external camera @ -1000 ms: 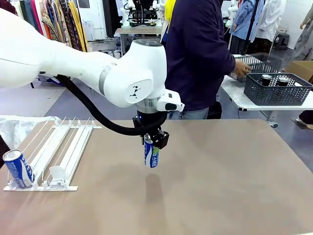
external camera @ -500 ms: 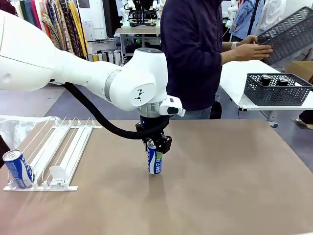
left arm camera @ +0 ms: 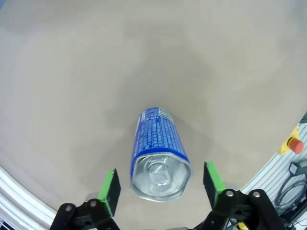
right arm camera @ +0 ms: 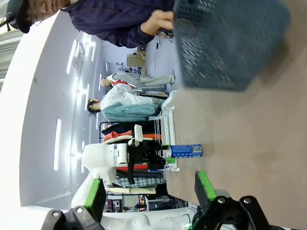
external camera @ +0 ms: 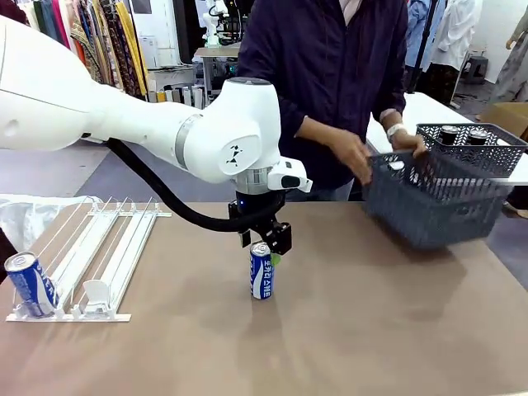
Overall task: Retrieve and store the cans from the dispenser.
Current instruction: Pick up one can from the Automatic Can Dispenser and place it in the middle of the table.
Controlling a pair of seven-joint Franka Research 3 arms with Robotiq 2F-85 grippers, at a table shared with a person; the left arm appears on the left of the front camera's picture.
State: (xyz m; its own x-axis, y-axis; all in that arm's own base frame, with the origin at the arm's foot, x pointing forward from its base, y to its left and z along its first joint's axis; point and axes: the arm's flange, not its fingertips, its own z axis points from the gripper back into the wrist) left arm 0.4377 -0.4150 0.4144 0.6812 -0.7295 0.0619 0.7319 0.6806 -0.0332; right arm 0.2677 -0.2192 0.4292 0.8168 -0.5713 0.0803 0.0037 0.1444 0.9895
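Grey basket (right arm camera: 225, 43) in person's hand (right arm camera: 159, 21); blue can (right arm camera: 186, 151) upright on table (right arm camera: 249, 143).

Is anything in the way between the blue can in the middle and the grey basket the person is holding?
No. Just bare table lies between the can and the basket.

Open tabletop (external camera: 346, 322) between upright can (external camera: 261, 274) and basket (external camera: 429, 206)

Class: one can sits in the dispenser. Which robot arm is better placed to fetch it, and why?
Probably left: the left gripper is open, not gripping the standing can, and the dispenser with the other can lies on that side.
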